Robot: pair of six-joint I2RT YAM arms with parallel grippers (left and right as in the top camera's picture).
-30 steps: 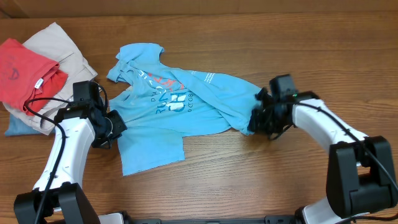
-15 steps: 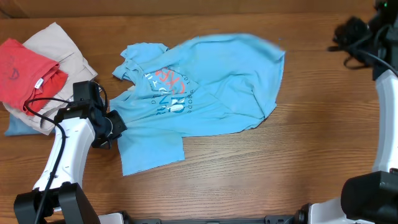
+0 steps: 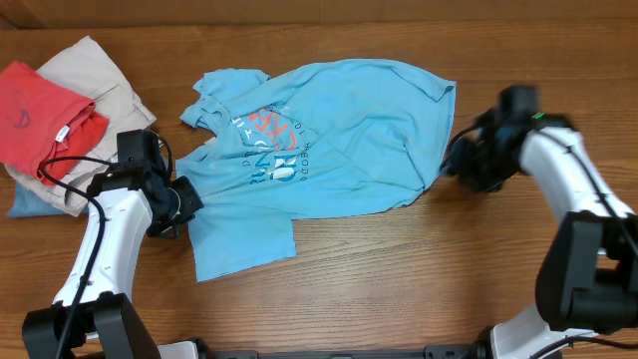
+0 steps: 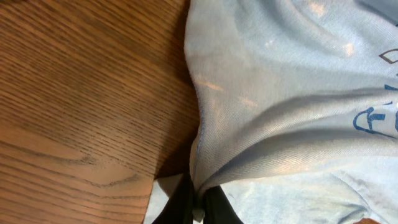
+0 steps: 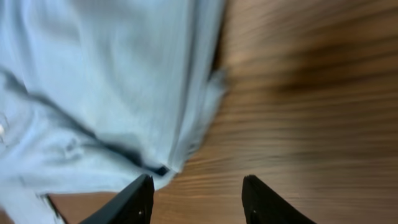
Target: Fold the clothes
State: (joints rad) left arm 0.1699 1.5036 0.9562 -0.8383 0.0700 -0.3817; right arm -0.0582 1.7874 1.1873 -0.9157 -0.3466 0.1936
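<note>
The clothes, a sky-blue T-shirt point(image 3: 339, 130) with white and orange lettering, lie spread across the middle of the table, part of the cloth folded over to the upper right. My left gripper point(image 3: 177, 207) is at the shirt's lower left edge, shut on a pinched ridge of the blue fabric point(image 4: 273, 124); its dark jaws point(image 4: 198, 206) squeeze the cloth at the bottom of the left wrist view. My right gripper point(image 3: 454, 165) hovers just off the shirt's right edge, open with only bare wood between its fingers point(image 5: 134, 202). The shirt's edge point(image 5: 112, 74) lies just left of it.
At the far left lies a pile with a red T-shirt point(image 3: 40, 115) on beige trousers point(image 3: 95, 75) and a bit of blue denim point(image 3: 25, 204). Bare wooden tabletop point(image 3: 399, 269) stretches in front of and right of the shirt.
My right gripper let go of the shirt's right side, swung away up and right, then came back beside the right edge, open. The shirt now lies spread wider. The left arm has not moved.
</note>
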